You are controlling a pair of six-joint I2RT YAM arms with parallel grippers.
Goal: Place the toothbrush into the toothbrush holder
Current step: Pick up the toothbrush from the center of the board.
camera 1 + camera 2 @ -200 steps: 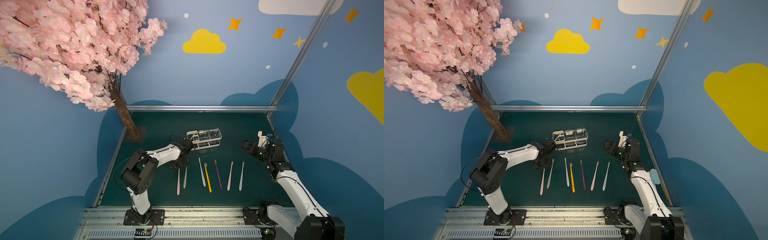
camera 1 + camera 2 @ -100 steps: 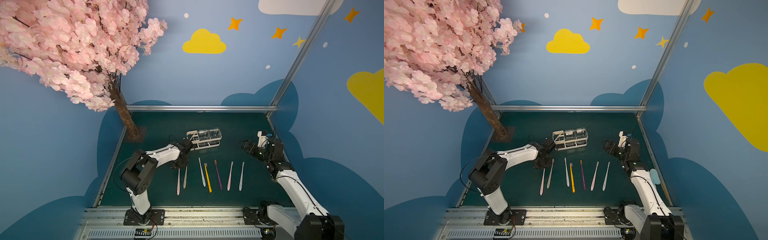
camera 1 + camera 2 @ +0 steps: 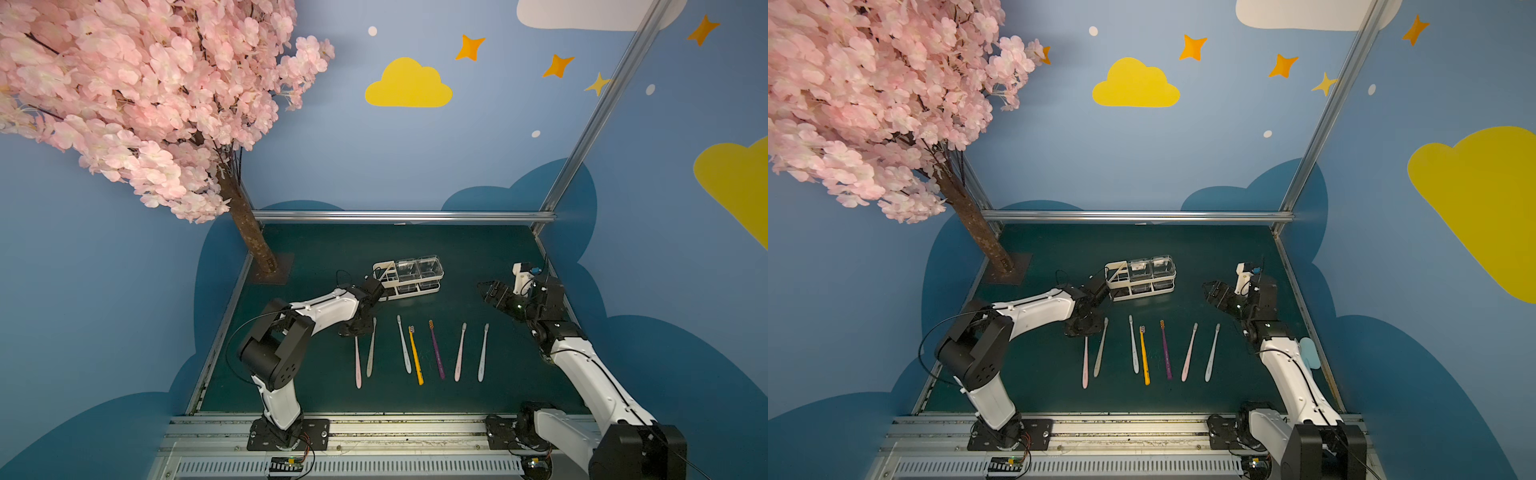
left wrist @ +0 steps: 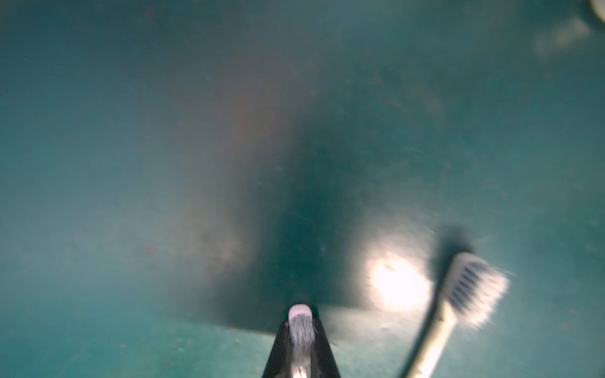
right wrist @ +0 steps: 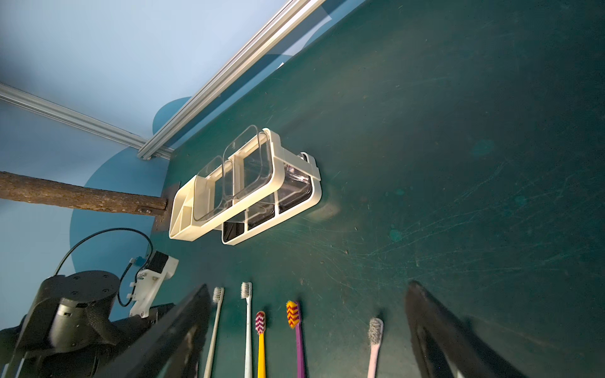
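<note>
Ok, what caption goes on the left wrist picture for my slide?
Left arm's fingers shut on the pink toothbrush, with a pale toothbrush lying beside it.

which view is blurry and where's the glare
Left wrist view: soft throughout, a glare spot on the mat, a dark shadow ahead of the left tool, which is shut on the pink brush; the next brush is smeared. Right wrist view: sharp, with scratches and the holder clear. Both top views: sharp, evenly lit.

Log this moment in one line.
left gripper: shut on pale pink plastic toothbrush | right gripper: open | white plastic toothbrush holder: no brush
</note>
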